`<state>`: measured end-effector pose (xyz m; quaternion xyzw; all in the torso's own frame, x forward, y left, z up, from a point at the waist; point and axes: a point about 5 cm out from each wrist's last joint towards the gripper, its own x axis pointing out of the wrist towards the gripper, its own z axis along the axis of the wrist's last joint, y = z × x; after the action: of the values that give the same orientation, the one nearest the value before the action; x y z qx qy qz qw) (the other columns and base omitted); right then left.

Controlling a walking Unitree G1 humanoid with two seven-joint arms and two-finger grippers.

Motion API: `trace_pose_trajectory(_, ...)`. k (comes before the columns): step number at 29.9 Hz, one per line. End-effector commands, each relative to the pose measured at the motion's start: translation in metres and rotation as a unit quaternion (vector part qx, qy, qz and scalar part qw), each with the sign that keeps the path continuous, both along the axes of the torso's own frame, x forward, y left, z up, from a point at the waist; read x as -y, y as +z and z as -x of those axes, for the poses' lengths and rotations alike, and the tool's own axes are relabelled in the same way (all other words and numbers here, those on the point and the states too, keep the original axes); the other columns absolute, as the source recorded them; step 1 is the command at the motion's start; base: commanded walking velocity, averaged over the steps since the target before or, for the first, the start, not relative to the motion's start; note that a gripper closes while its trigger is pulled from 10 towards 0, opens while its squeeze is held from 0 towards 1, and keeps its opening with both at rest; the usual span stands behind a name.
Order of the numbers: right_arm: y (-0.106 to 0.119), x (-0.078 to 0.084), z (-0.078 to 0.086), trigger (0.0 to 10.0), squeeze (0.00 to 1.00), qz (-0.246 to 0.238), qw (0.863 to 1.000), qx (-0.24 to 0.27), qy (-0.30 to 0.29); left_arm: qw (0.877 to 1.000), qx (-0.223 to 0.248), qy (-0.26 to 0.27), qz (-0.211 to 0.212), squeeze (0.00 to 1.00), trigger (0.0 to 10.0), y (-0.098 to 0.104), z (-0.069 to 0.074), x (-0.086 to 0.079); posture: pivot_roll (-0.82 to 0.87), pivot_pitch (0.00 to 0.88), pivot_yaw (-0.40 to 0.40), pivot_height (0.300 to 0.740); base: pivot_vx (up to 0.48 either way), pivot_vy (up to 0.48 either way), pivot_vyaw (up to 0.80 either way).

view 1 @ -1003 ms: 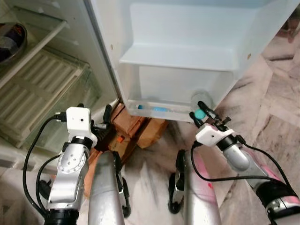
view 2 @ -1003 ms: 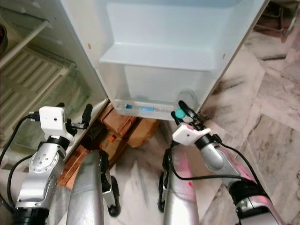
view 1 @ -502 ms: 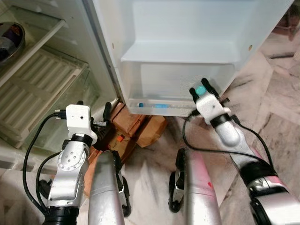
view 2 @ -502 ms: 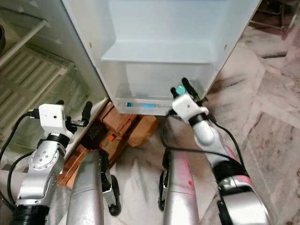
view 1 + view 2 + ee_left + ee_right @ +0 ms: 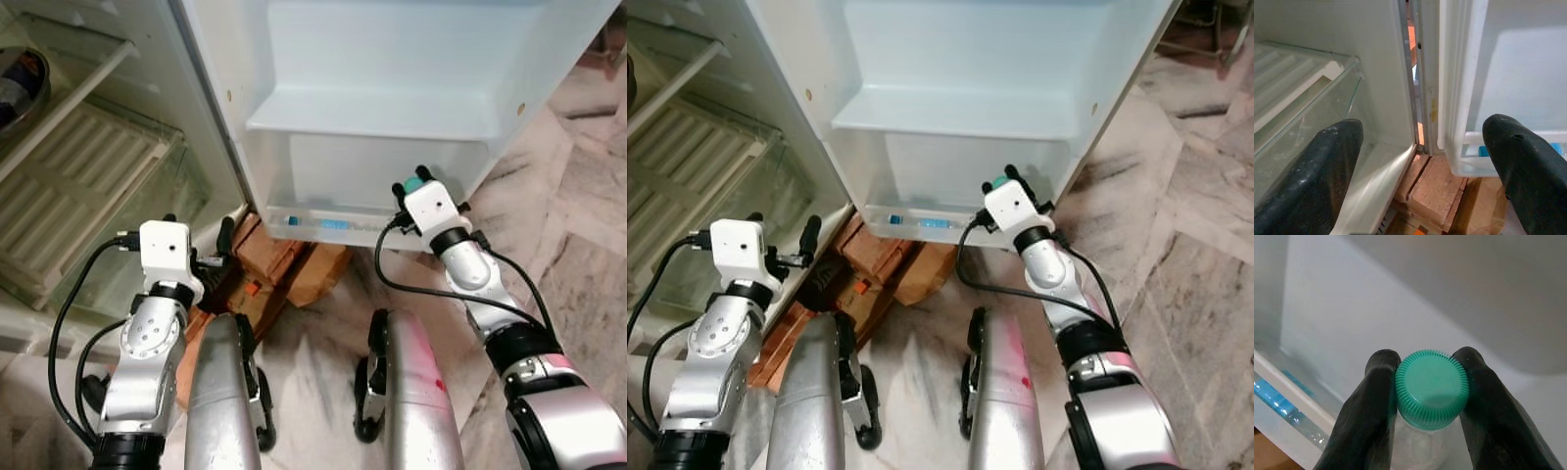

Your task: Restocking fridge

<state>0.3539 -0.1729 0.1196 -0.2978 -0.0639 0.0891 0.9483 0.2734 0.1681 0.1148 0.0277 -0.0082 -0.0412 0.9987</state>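
Right tool (image 5: 1431,382) clamped shut, left tool (image 5: 1422,161) spread

Silver metal arms with white box-shaped wrist cameras, looping black cables, and black two-fingered grippers: left gripper (image 5: 223,240), right gripper (image 5: 1431,396); glossy silver legs.

Reddish-brown bricks (image 5: 284,269) lie on the marble floor (image 5: 578,264) beneath the open door.

Open fridge door (image 5: 970,59), right arm raised to its lowest bin.
The right gripper (image 5: 1004,179) holds a green-capped bottle (image 5: 998,185) at the door's bottom shelf (image 5: 921,220); the left gripper (image 5: 789,238) hovers beside bricks (image 5: 892,259).
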Motion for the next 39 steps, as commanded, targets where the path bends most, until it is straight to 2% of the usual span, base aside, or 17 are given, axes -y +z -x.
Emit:
trace_pose_trajectory(1, -0.013, 0.022, 0.003, 10.0, 0.00, 0.012, 0.997, -0.034, -0.063, 1.000, -0.010, -0.003, -0.009, 0.00, 10.0, -0.004, 0.003, -0.002, 0.06, 0.288, 0.053, 0.563, 0.000, 0.000, 0.00)
trace_pose_trajectory(3, -0.016, 0.032, 0.002, 10.0, 0.00, -0.005, 0.994, -0.050, -0.095, 1.000, -0.010, -0.003, -0.010, 0.00, 10.0, -0.003, 0.003, -0.002, 0.06, 0.287, 0.054, 0.563, 0.000, 0.000, 0.00)
trace_pose_trajectory(4, -0.015, 0.035, 0.002, 10.0, 0.12, -0.010, 0.993, -0.051, -0.104, 1.000, -0.010, -0.003, -0.010, 0.00, 10.0, -0.003, 0.003, -0.002, 0.06, 0.287, 0.054, 0.563, 0.000, 0.000, 0.00)
trace_pose_trajectory(5, -0.014, 0.041, 0.002, 10.0, 0.91, -0.008, 0.991, -0.050, -0.120, 1.000, -0.010, -0.002, -0.010, 0.00, 10.0, -0.003, 0.003, -0.002, 0.06, 0.287, 0.054, 0.563, 0.000, 0.000, 0.00)
trace_pose_trajectory(6, -0.014, 0.043, 0.002, 10.0, 1.00, -0.003, 0.991, -0.051, -0.124, 1.000, -0.011, -0.002, -0.010, 0.00, 10.0, -0.003, 0.003, -0.002, 0.06, 0.287, 0.054, 0.563, 0.000, 0.000, 0.00)
trace_pose_trajectory(17, -0.015, 0.047, 0.001, 10.0, 1.00, 0.026, 0.986, -0.060, -0.156, 1.000, -0.015, -0.007, -0.011, 0.00, 10.0, -0.005, 0.001, 0.000, 0.05, 0.277, 0.051, 0.563, 0.000, 0.000, 0.00)
trace_pose_trajectory(21, -0.012, 0.047, 0.000, 10.0, 1.00, 0.022, 0.986, -0.053, -0.155, 1.000, -0.017, -0.008, -0.012, 0.00, 10.0, -0.006, -0.001, 0.001, 0.05, 0.272, 0.051, 0.563, 0.000, 0.000, 0.00)
trace_pose_trajectory(28, 0.000, 0.035, 0.002, 10.0, 1.00, -0.028, 0.994, -0.023, -0.099, 1.000, -0.006, -0.013, -0.021, 0.00, 10.0, -0.004, -0.007, 0.002, 0.04, 0.222, 0.043, 0.563, 0.000, 0.000, 0.00)
trace_pose_trajectory(30, 0.003, 0.026, 0.010, 10.0, 1.00, -0.053, 0.996, -0.013, -0.065, 1.000, -0.003, -0.007, -0.023, 0.00, 10.0, -0.003, -0.012, -0.001, 0.03, 0.198, 0.040, 0.563, 0.000, 0.000, 0.00)
trace_pose_trajectory(33, 0.004, 0.021, 0.014, 10.0, 1.00, -0.068, 0.996, -0.009, -0.051, 1.000, -0.006, -0.003, -0.024, 0.00, 10.0, -0.005, -0.014, -0.003, 0.03, 0.188, 0.040, 0.563, 0.000, 0.000, 0.00)
trace_pose_trajectory(34, 0.004, 0.013, 0.024, 10.0, 1.00, -0.086, 0.996, -0.001, -0.032, 1.000, -0.009, -0.002, -0.019, 0.00, 10.0, -0.006, -0.014, -0.005, 0.01, 0.163, 0.045, 0.563, 0.000, 0.000, 0.00)
trace_pose_trajectory(39, -0.002, -0.003, 0.053, 10.0, 1.00, -0.140, 0.990, 0.001, -0.017, 1.000, -0.011, -0.001, -0.015, 0.00, 10.0, -0.011, -0.013, -0.006, -0.01, 0.124, 0.043, 0.563, 0.000, 0.000, 0.00)
